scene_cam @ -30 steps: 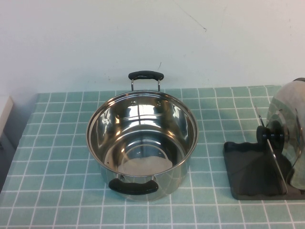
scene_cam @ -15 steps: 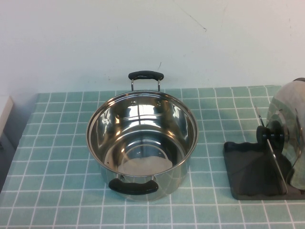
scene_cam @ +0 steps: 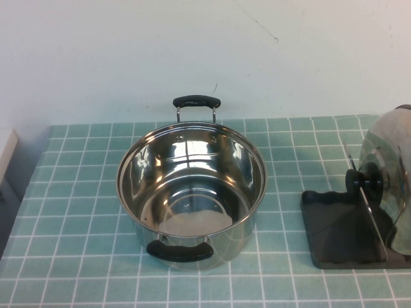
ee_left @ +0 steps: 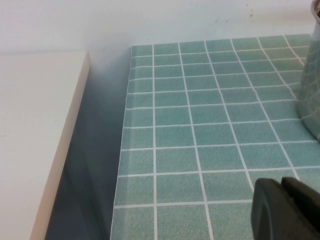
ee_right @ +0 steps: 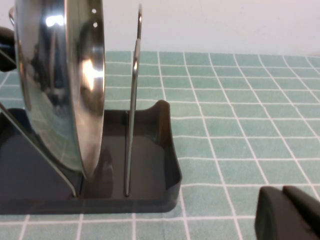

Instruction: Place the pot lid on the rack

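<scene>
The pot lid [scene_cam: 387,144], shiny steel with a black knob [scene_cam: 363,181], stands upright on edge in the rack [scene_cam: 339,232] at the table's right edge, held between thin wire prongs [scene_cam: 367,208]. The right wrist view shows the lid [ee_right: 65,85] standing in the dark tray [ee_right: 147,155] beside a prong [ee_right: 132,100]. My right gripper [ee_right: 282,190] is shut and empty, low over the tiles, apart from the rack. My left gripper [ee_left: 281,185] is shut and empty over the tiles left of the pot. Neither gripper shows in the high view.
A deep steel pot [scene_cam: 191,163] with two black handles stands open at the table's middle; its wall shows in the left wrist view [ee_left: 312,90]. A white ledge [ee_left: 35,125] lies beyond the table's left edge. A pale wall runs behind the table.
</scene>
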